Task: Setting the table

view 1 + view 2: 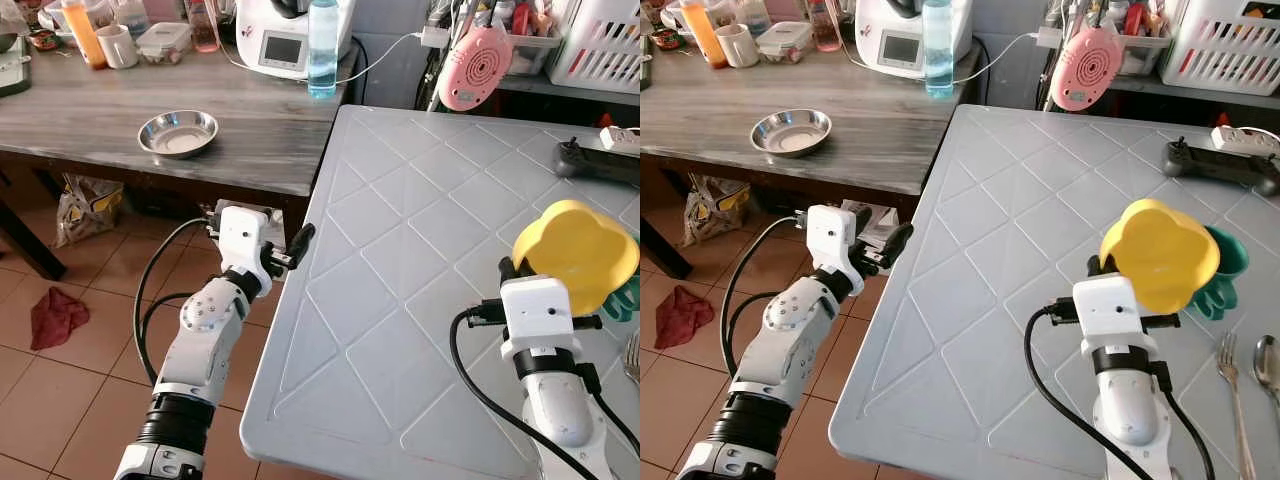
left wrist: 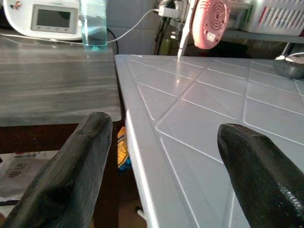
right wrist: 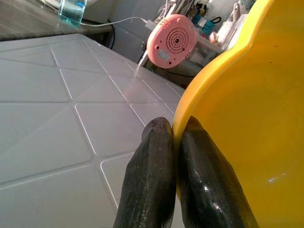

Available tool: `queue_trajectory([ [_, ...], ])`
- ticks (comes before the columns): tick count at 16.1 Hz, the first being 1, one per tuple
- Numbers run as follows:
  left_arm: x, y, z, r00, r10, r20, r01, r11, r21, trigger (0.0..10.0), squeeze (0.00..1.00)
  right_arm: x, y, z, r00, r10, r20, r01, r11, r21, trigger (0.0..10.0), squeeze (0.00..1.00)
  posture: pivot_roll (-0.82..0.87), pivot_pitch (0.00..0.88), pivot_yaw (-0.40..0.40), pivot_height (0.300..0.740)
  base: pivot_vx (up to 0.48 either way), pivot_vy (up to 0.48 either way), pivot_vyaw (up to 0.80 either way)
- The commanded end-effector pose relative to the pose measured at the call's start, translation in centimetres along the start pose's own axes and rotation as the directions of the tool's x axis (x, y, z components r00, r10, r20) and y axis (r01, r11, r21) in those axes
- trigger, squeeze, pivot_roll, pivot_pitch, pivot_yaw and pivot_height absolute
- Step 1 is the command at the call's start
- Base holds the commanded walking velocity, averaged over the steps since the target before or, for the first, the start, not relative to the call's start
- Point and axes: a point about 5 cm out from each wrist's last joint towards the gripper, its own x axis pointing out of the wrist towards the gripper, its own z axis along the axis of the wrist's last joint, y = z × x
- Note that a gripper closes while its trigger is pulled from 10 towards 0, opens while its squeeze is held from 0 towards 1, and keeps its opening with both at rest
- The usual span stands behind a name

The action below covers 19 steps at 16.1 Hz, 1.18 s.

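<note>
Between the two fingers of the right tool (image 3: 173, 137), we find the rim of the yellow bowl (image 1: 1160, 255) pinched, one finger on the inner face and one on the outer, with the fingers closed down to the thickness of the wall. The bowl is lifted clear of the grey desk (image 1: 980, 260) and tilted, its body projecting ahead of and above the right tool. We judge the bowl to be light, rigid plastic with a glossy and therefore somewhat slippery surface; it should not break easily, but an edge pinch leaves it free to swing, so we recommend taking hold at the rim with the fingers seated well down the wall. The bowl is bright yellow with a wavy, lobed rim and a smooth interior. Just beyond it, on the far side from the right tool, a teal cup (image 1: 1220, 270) stands on the grey desk, and a fork (image 1: 1232, 385) and spoon (image 1: 1268, 365) lie to the outer side of the right wrist. The left tool (image 1: 285, 255) hangs at the near-left edge of the desk, its fingers spread wide and holding nothing.
</note>
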Motion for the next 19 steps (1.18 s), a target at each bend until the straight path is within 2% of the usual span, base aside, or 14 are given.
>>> queue_trajectory([
  [1,0.0,0.2,0.1,1.0,0.001,-0.003,-0.001,1.0,-0.007,10.0,0.0,0.0,-0.4,0.4,1.0,-0.011,0.011,0.011,1.0,0.018,10.0,0.0,0.0,0.068,0.006,0.74,0.0,0.0,0.0],
  [2,-0.1,0.2,0.0,1.0,-0.003,-0.011,0.002,1.0,-0.018,10.0,0.0,0.0,-0.3,0.4,1.0,-0.011,0.013,0.011,1.0,0.003,10.0,0.0,0.01,0.075,0.006,0.74,0.0,0.0,0.0],
  [9,0.3,-0.2,-0.4,0.999,-0.019,-0.041,0.017,0.999,-0.036,10.0,0.0,-0.2,-0.1,0.1,1.0,-0.027,-0.01,0.028,0.999,0.047,10.0,0.0,0.0,0.077,0.01,0.74,0.0,0.0,0.0],
  [14,0.2,-0.3,-0.8,0.997,-0.009,-0.073,0.006,0.999,-0.049,10.0,0.0,-0.2,-0.3,0.0,0.999,-0.029,-0.014,0.03,0.998,0.049,10.0,0.0,0.0,0.079,0.008,0.74,0.0,0.0,-0.73],
  [15,0.2,-0.2,-0.9,0.997,-0.001,-0.083,-0.003,0.999,-0.049,10.0,0.0,-0.2,-0.2,0.1,1.0,-0.027,-0.014,0.028,0.998,0.05,10.0,0.0,0.0,0.079,0.008,0.74,0.0,0.0,0.0],
  [16,0.2,-0.2,-0.9,0.998,-0.004,-0.07,0.003,1.0,-0.014,10.0,0.0,-0.1,-0.2,0.0,1.0,-0.022,-0.015,0.022,0.998,0.05,10.0,0.0,0.0,0.081,0.004,0.74,0.0,0.0,0.0],
  [19,0.1,-0.4,-1.0,0.997,-0.018,-0.077,0.016,0.999,-0.033,10.0,0.0,-0.1,-0.1,0.0,1.0,-0.016,-0.018,0.017,0.999,0.052,10.0,0.0,0.0,0.083,0.002,0.74,0.0,0.0,0.0],
])
